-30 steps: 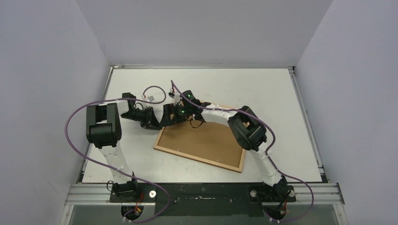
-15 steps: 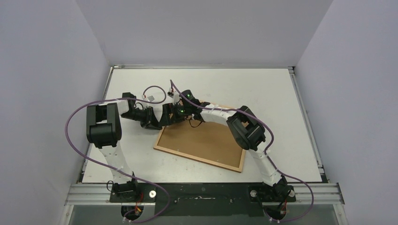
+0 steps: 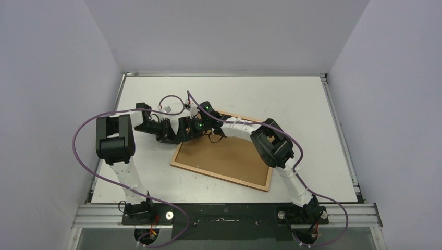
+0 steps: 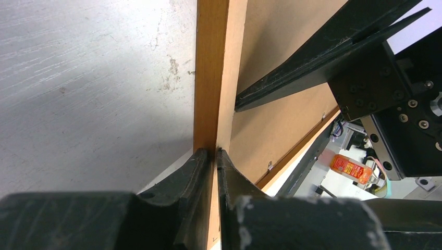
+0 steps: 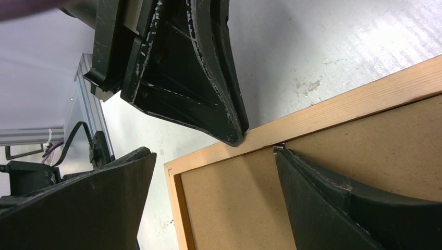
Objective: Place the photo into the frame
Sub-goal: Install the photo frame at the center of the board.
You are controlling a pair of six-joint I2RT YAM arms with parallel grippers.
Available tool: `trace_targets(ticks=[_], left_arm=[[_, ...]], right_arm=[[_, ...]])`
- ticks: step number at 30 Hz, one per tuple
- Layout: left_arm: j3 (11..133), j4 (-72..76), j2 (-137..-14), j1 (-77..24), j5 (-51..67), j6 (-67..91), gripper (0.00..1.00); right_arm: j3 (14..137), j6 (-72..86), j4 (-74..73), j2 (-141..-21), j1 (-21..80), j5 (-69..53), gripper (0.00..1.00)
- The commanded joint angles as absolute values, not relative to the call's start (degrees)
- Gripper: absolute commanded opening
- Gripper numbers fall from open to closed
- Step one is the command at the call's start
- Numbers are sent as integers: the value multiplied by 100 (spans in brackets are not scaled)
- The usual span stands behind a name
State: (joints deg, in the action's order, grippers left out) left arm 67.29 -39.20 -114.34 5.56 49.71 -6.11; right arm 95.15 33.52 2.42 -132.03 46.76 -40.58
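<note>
Frame [image 3: 220,176]: light tan wood, lying back up near the middle of the table [image 3: 292,99], askew to the table's edges
Backing [image 3: 224,156]: plain brown board filling the frame's inside, set within the rails
Photo: cannot tell where it is; the backing hides whatever lies under it
Tab [image 4: 271,165]: small metal clip at a rail's inner edge, lying over the backing
Left gripper [image 4: 215,152]: clenched on the frame's left rail near a corner, one finger on the rail's outer side, the other on its top face
Right gripper [image 5: 215,152]: fingers spread wide, grasping nothing; it hangs over the same corner, one finger above the backing with its tip just beside a small metal clip, the other out past the frame over the table
Tips: the left gripper's finger meets the rail between the right gripper's two fingers, close to both
Lift: cannot tell whether the pinched rail is off the table
Left arm [image 3: 114,138]: reaches from the near edge toward the frame's left rail
Right arm [image 3: 273,146]: arches over the backing to the same spot
Walls [image 3: 52,78]: pale grey, on three sides of the table
</note>
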Motion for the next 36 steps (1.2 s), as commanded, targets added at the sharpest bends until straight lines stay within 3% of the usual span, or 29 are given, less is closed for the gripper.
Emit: trace_targets(ticks=[1,22,30,33,36], left_arm=[[6746,-3672,-11575,385,4457,-715,8],[6739,-3651,-11575,335,4438,-701,7],[7186,-4129,-11336,552,4553,-839,12],[7545,-4511,-11141,733,4579,-929,21],[7915,-4889,-10866,881,4513,-1092,58]], right_arm=[[9633,3407,278,-13418,4764,-4177,90],[9987,3258,160,-13525,4860,-4396,90],[10290,2107,-1149,-12621,4502,-3363,90],[10316,1272,-1968,-12006,4548,-2250,90],[9949,699,-2533,-11376,4785,-739,90]])
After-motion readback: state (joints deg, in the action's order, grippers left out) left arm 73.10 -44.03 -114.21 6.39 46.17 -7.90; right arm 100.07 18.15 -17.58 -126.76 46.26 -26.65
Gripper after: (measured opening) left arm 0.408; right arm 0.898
